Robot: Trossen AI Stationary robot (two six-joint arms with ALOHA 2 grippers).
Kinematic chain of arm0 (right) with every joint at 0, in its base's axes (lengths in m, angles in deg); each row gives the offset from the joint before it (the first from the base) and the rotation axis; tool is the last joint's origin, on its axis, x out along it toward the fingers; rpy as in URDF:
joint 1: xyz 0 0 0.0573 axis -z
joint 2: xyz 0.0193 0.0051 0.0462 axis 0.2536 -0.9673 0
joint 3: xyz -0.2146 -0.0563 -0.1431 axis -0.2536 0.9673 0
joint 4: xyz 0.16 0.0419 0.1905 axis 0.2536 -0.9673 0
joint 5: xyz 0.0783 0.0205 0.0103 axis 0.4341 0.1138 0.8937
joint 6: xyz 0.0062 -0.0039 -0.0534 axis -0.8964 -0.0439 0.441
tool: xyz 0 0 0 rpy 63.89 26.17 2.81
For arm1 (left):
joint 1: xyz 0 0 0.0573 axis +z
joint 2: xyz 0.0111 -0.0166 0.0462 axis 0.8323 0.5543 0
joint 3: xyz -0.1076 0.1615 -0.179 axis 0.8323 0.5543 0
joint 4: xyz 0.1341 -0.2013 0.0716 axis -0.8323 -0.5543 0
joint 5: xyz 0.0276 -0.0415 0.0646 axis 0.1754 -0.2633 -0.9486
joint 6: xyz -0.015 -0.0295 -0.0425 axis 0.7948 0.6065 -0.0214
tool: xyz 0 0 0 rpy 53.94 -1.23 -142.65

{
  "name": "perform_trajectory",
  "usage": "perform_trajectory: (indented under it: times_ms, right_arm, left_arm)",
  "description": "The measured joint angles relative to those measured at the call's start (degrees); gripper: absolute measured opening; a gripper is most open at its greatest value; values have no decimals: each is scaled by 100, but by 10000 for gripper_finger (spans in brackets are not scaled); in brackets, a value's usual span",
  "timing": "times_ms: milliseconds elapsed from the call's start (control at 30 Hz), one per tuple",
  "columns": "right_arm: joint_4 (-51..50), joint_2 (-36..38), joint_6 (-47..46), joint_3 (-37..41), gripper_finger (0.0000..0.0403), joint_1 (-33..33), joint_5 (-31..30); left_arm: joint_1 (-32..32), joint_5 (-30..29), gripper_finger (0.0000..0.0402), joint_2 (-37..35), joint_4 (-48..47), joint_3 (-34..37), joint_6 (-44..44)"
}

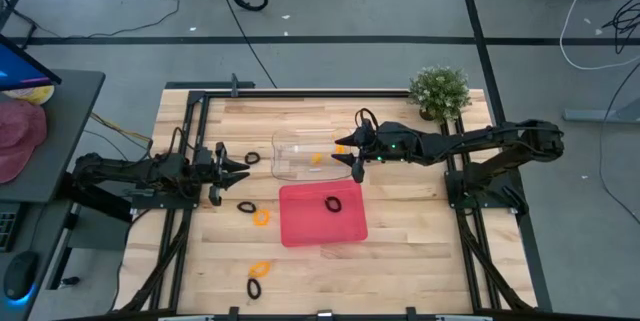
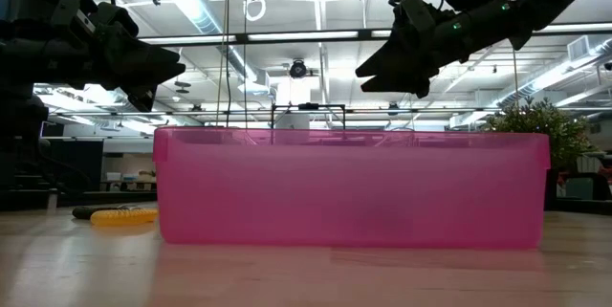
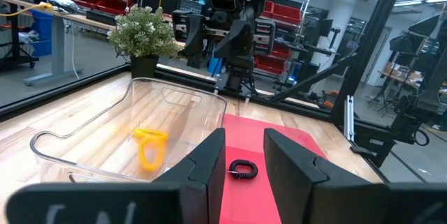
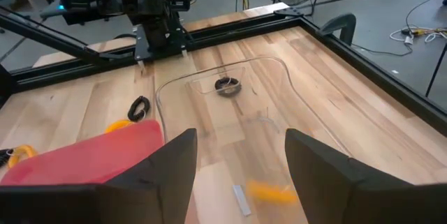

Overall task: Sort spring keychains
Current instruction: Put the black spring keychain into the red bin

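A clear tray (image 1: 296, 157) holds an orange spring keychain (image 3: 150, 147). In front of it, a red tray (image 1: 322, 223) holds a black one (image 1: 332, 203). More lie loose on the table: black (image 1: 252, 158), black (image 1: 246, 206), orange (image 1: 261, 217), orange (image 1: 260, 269) and black (image 1: 254, 287). My right gripper (image 1: 357, 157) hovers open over the clear tray's right end, nothing between its fingers (image 4: 174, 168). My left gripper (image 1: 240, 168) stands at the table's left, pointing level toward the trays. It has a narrow gap between its fingers (image 3: 209, 165) and holds nothing.
A potted plant (image 1: 439, 92) stands at the far right corner. Black frame rails (image 1: 200, 111) run along the table's left, far and right sides. The near half of the table around the loose keychains is bare wood (image 1: 400, 271).
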Motion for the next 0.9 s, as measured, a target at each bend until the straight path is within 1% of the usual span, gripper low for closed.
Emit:
perform_trajectory:
  times_ms: [267,467,733,900]
  right_arm:
    - [35,0,62,0,222,0,0]
    - [42,0,318,0,222,0,-1]
    - [89,0,328,2,222,0,0]
    - [84,3,1029,4,222,41,-4]
  left_arm:
    - [-1,0,103,0,0,0,0]
    - [-1,0,103,0,0,0,0]
    - [1,0,103,0,0,0,0]
    - [-1,0,103,0,-2,0,0]
